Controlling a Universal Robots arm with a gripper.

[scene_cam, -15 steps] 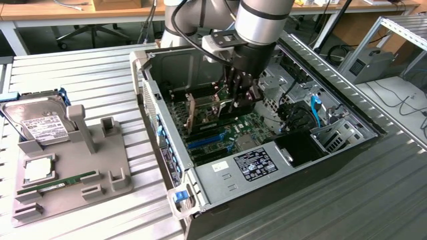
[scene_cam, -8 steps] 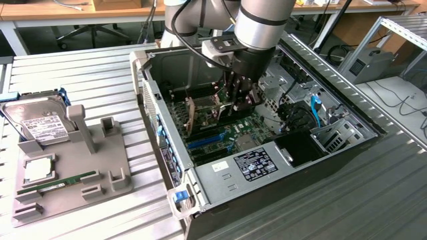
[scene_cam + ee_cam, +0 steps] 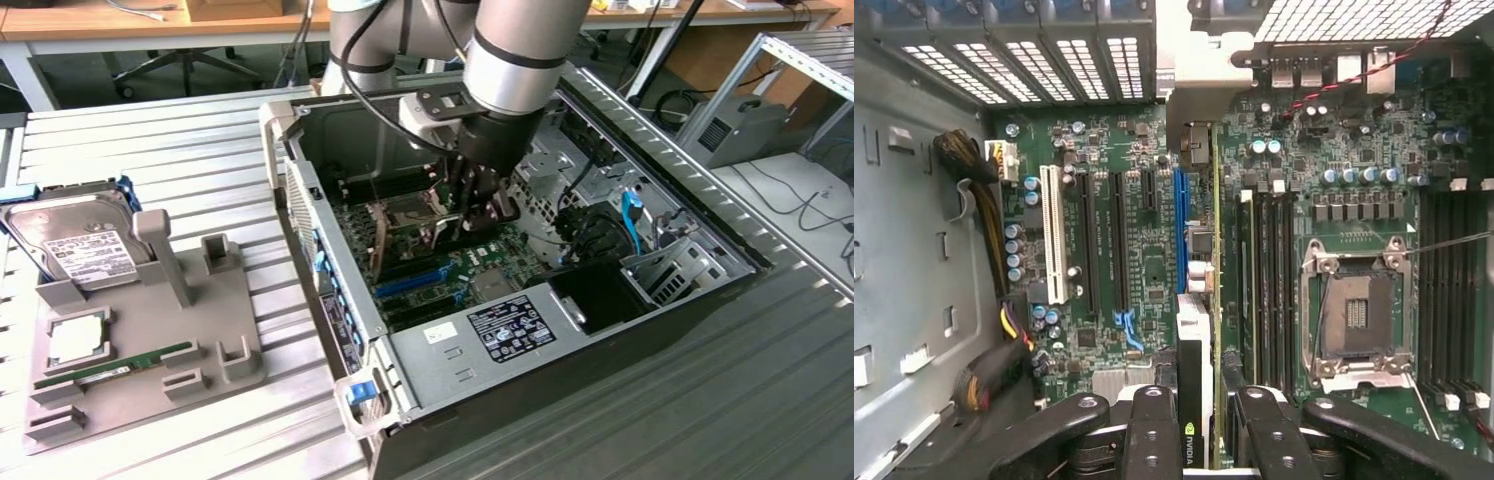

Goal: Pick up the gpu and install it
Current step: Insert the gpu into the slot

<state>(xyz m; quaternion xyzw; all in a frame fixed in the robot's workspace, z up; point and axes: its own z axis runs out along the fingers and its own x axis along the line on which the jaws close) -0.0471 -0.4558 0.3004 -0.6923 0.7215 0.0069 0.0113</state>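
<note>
Exterior cam: high, off the table (image 3: 160, 150), angled down into the open case (image 3: 304, 190) at mid range, arm (image 3: 521, 50) partly blocking. Wrist cam: inside the case, close, facing straight onto the board (image 3: 1144, 260) past the gripper (image 3: 1206, 405) clamped on the gpu (image 3: 1192, 350). Overlap: board, CPU socket (image 3: 1357, 315), blue slot (image 3: 1180, 230)

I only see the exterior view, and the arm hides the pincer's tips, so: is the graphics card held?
Observer: Yes. The wrist view shows the pincer shut on the graphics card, seen edge-on.
Operator: Where exactly is it?
Observer: It runs alongside the blue slot, with the memory slots on its other side.
Operator: Which way does it point?
Observer: Its far end points toward the vented covers.
</note>
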